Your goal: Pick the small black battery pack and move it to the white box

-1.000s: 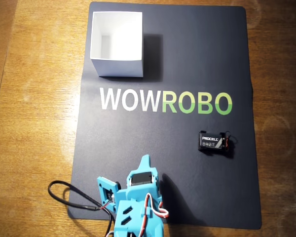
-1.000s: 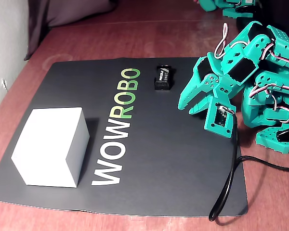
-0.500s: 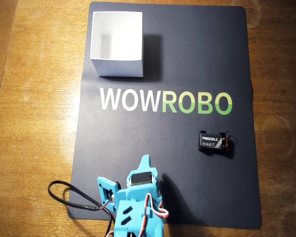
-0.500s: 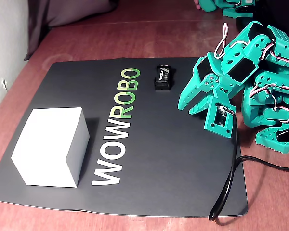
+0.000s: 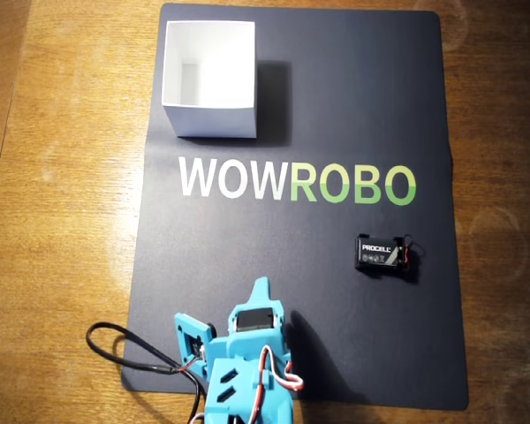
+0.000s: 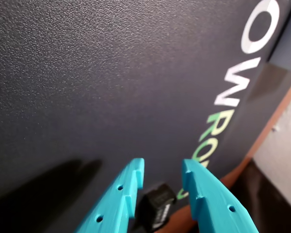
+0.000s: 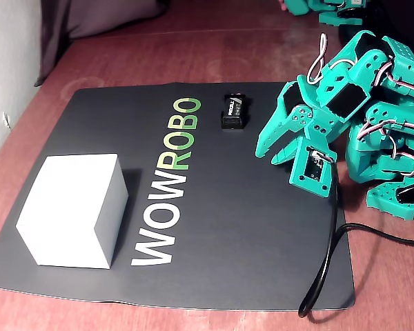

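Hovering: teal gripper [image 6: 162,177] poised low over the black mat [image 5: 353,88], jaws parted a little and holding nothing.
Gripper seen from above: pointed tip [image 5: 261,287] near the mat's bottom edge in the overhead view, aimed up the mat rather than at the target.
Battery pack: small black battery pack [image 5: 381,254] lying flat on the mat under the green "ROBO" letters, well to the right of the gripper in the overhead view; thin wires [image 5: 408,252] trailing off its right end.
Wrist view: battery pack [image 6: 156,206] showing between the two teal fingers [image 6: 126,191], farther along the mat and untouched.
White box: white box [image 5: 209,79] standing open-topped at the mat's upper left in the overhead view, well apart from the pack and empty as far as can be seen.
Stage: approach barely begun, judged by the gap between gripper and pack.
Risk one: narrow jaw gap likely to land on top of the pack or nudge it aside unless widened first.
Risk two: wires apt to snag a finger or drag the pack askew on lift.
Risk three: thin box walls easily knocked if the carry runs low.
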You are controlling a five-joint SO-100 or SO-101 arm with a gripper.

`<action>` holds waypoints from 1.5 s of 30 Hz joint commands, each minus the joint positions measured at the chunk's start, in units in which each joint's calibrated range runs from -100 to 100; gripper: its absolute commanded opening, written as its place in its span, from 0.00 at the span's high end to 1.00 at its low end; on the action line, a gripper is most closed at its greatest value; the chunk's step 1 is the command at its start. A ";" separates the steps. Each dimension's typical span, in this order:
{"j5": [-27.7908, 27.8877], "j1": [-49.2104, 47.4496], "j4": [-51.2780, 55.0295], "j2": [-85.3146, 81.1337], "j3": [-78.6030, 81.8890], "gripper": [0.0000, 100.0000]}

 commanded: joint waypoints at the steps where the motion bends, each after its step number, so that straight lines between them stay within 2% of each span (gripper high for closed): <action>1: -0.70 0.47 0.49 0.65 -2.70 0.91; 6: -0.43 0.47 -4.95 12.48 -7.96 0.90; 12: -0.65 0.59 -9.24 30.81 -18.85 0.79; 15: -0.43 0.71 -8.45 38.44 -25.92 0.78; 23: -0.38 14.67 -8.54 55.62 -43.61 0.78; 35: -0.22 26.75 -8.54 63.34 -45.33 0.78; 45: 11.03 34.61 -9.24 66.67 -45.51 0.78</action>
